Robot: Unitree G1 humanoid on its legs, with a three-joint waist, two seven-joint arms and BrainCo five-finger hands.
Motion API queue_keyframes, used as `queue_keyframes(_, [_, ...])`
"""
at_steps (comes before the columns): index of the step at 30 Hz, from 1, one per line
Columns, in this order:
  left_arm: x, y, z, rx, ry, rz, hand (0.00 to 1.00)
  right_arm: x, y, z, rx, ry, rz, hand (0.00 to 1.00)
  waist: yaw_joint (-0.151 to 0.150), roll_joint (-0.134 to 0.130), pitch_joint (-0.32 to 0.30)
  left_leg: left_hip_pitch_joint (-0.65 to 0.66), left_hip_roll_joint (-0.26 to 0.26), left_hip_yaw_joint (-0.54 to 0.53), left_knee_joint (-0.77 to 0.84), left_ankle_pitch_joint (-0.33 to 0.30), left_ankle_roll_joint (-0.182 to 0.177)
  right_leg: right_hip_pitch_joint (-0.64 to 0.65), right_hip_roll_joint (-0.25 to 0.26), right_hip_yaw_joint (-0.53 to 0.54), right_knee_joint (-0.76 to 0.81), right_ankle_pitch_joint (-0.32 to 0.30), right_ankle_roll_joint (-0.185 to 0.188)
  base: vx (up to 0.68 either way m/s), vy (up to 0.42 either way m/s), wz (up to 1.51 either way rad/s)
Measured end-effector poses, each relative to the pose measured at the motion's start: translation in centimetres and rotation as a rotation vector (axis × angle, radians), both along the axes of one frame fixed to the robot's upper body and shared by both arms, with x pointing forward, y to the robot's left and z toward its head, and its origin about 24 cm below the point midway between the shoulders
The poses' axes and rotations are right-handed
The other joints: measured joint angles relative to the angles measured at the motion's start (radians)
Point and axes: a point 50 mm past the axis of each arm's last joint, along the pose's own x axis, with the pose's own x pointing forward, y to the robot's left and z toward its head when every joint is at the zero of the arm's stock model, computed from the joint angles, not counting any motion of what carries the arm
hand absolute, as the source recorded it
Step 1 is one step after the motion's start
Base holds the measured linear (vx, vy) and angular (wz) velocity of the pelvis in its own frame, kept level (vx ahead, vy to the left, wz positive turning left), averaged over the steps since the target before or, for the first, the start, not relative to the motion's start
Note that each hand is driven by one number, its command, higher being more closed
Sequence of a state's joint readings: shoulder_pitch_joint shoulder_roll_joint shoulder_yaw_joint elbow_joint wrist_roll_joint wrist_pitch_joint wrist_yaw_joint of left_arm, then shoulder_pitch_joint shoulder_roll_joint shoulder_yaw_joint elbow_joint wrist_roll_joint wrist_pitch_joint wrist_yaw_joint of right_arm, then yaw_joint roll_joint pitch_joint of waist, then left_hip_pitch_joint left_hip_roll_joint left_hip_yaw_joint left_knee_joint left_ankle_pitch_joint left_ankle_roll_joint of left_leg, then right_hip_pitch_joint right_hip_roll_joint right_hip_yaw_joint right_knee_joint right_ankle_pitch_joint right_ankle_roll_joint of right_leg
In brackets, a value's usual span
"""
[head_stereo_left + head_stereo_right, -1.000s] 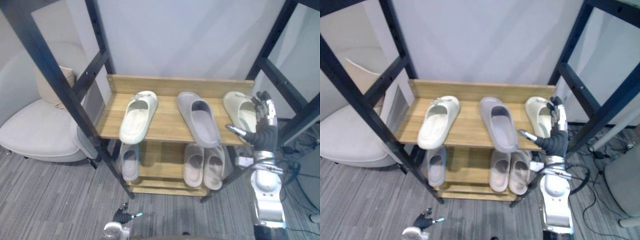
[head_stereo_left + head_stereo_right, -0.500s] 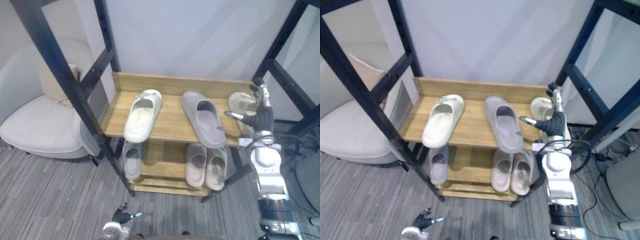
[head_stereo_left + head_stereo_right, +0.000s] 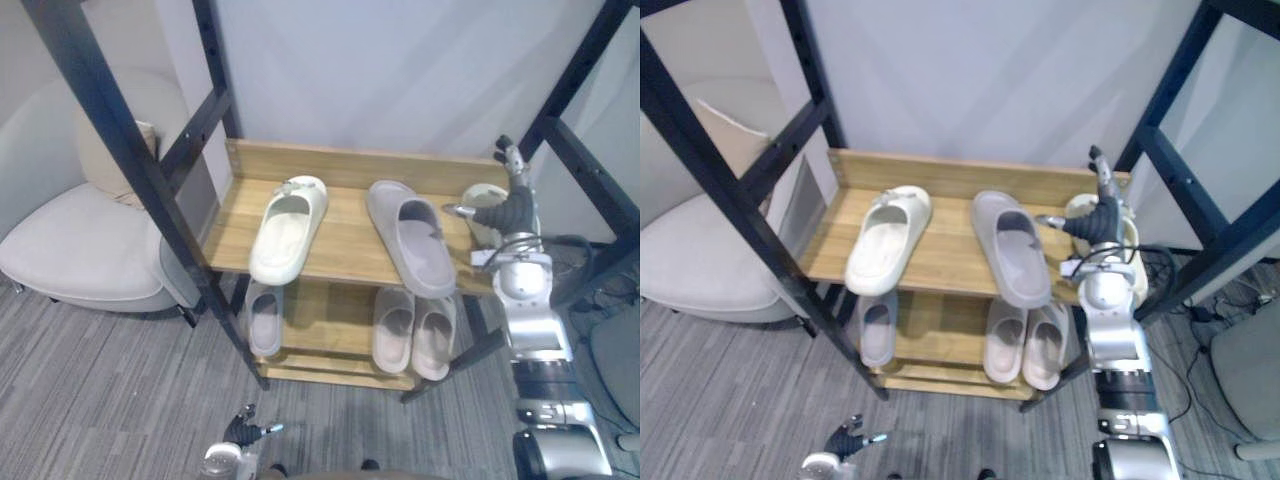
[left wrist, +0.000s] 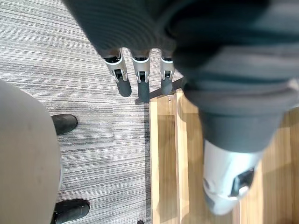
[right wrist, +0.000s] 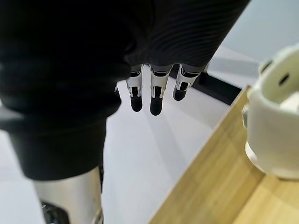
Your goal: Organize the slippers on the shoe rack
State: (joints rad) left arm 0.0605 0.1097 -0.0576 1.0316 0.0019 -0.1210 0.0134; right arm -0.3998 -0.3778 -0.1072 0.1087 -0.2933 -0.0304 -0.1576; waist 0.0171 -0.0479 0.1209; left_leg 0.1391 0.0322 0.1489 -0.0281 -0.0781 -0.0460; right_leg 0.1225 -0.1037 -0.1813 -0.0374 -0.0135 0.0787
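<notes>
Because the right hand [image 3: 515,205] stands at the right end of the shoe rack's top shelf [image 3: 340,245] with its fingers straight and nothing in its hold, the grasp on the cream slipper [image 5: 275,135] beside it is, by my reading, not yet made. In the right wrist view that slipper sits to the right of the fingers, at the shelf's right end near the back board. Whether anything touches it I cannot tell.

The main risk I see is a push rather than a pick. Straight fingers closing late could slide the slipper toward the right edge, or jam it against the back board.

A second risk lies next door: the grey slipper [image 3: 412,238] lies slanted in the shelf's right half, its heel already over the front edge. The thumb points that way, and a sideways brush could tip it onto the pair [image 3: 415,330] on the lower shelf or to the floor.

The black frame post [image 3: 575,170] runs close by the arm — a wide lift might strike it.

The other cream slipper [image 3: 287,228] lies slanted left of centre, well clear. The left hand [image 3: 243,433] hangs low near the floor, fingers relaxed and empty.
</notes>
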Motion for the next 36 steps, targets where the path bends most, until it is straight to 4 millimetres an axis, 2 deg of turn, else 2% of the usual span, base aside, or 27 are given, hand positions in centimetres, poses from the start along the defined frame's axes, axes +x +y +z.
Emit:
queue_keyframes(4, [0.2, 0.1, 0.1, 0.001, -0.008, 0.002, 0.0, 0.8, 0.2, -0.9, -0.028, 0.069, 0.002, 0.0, 0.01, -0.008, 0.005, -0.001, -0.002, -0.005, -0.004, 0.001, 0.001, 0.0, -0.002, -0.005, 0.0, 0.0, 0.0, 0.0, -0.008, 0.03])
queue_keyframes(11, [0.4, 0.3, 0.3, 0.005, -0.022, 0.0, 0.0, 2.1, 1.8, -1.8, -0.062, 0.136, 0.04, 0.0, 0.023, -0.016, 0.014, -0.016, -0.008, -0.021, -0.004, 0.005, 0.007, -0.006, -0.008, -0.023, 0.0, 0.001, 0.0, -0.01, -0.009, 0.06])
queue_keyframes(16, [1.0, 0.4, 0.6, 0.007, -0.048, 0.0, 0.0, 3.1, 2.3, -1.1, -0.09, 0.134, 0.04, 0.0, 0.036, -0.019, 0.042, -0.019, -0.01, -0.022, -0.004, 0.01, 0.01, -0.009, -0.01, -0.024, 0.0, 0.01, -0.002, -0.04, -0.01, 0.02])
queue_keyframes(17, [1.0, 0.4, 0.6, 0.008, -0.052, 0.0, 0.0, 3.4, 2.6, -1.2, -0.099, 0.146, 0.047, 1.0, 0.039, -0.021, 0.044, -0.019, -0.01, -0.022, -0.005, 0.01, 0.01, -0.009, -0.01, -0.024, 0.0, 0.01, -0.002, -0.04, -0.015, 0.01])
queue_keyframes(26, [1.4, 0.5, 0.8, 0.0, -0.066, 0.018, 0.0, 4.2, 4.3, 0.3, -0.079, 0.098, 0.094, 1.0, 0.045, -0.023, 0.07, -0.015, -0.011, -0.026, -0.04, 0.037, 0.009, -0.018, -0.009, -0.029, 0.0, 0.01, -0.002, -0.02, -0.016, 0.01])
queue_keyframes(36, [1.5, 0.7, 0.9, 0.004, -0.071, 0.021, 0.0, 3.6, 4.4, 0.0, 0.01, 0.073, 0.144, 1.0, 0.045, -0.035, 0.077, 0.004, -0.01, -0.024, -0.041, 0.037, 0.008, 0.0, -0.009, -0.029, 0.0, 0.009, -0.002, 0.0, 0.0, 0.0])
